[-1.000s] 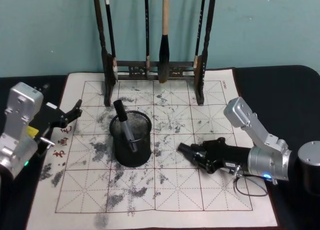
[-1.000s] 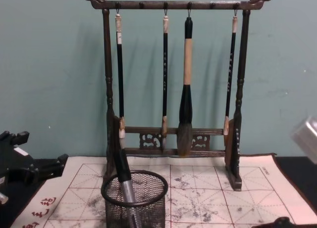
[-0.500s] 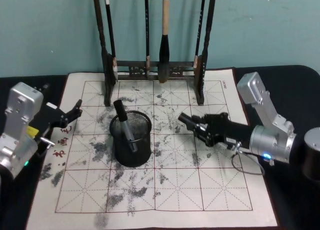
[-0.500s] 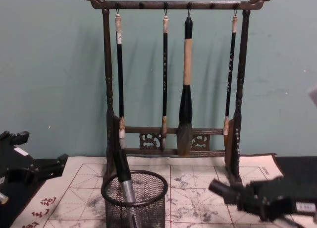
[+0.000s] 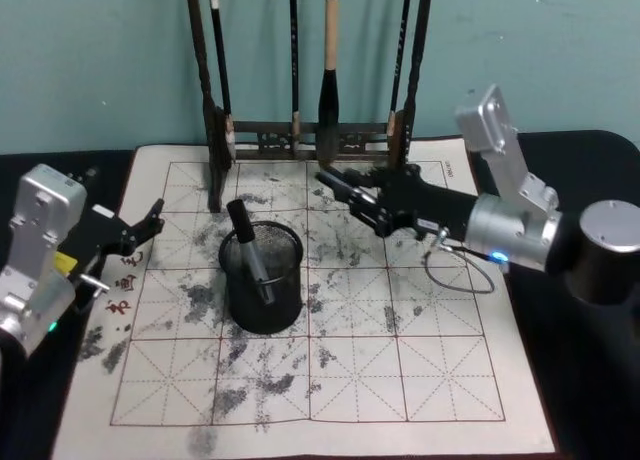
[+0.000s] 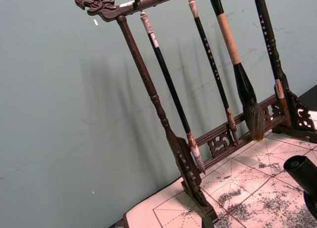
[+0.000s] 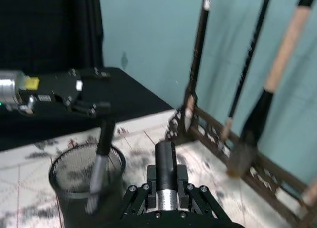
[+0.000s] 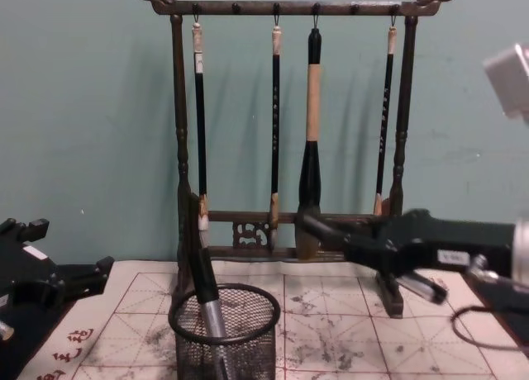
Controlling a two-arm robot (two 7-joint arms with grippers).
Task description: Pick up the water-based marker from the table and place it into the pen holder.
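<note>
Black water-based marker [image 7: 165, 161] sits clamped in right end effector [image 5: 378, 208] behind pen holder [image 5: 262, 280]; centre it over the rim. Left end effector [image 5: 143, 235] idles open beside it.

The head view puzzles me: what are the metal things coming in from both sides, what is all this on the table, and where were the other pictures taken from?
Those are a robot's two arms, each ending in fingers that pinch. The head view looks down from the robot's head. The chest view looks across the table from lower down. The other two pictures come from a camera on each wrist.

On the dark table lies a white mat with a red grid and ink stains. On it stand a wooden rack of hanging brushes and a black mesh pen holder.

The right gripper, raised over the mat just in front of the rack and to the right of the pen holder, has its fingers shut on a marker. A second marker leans inside the pen holder. The left gripper rests at the mat's left edge, holding nothing.
</note>
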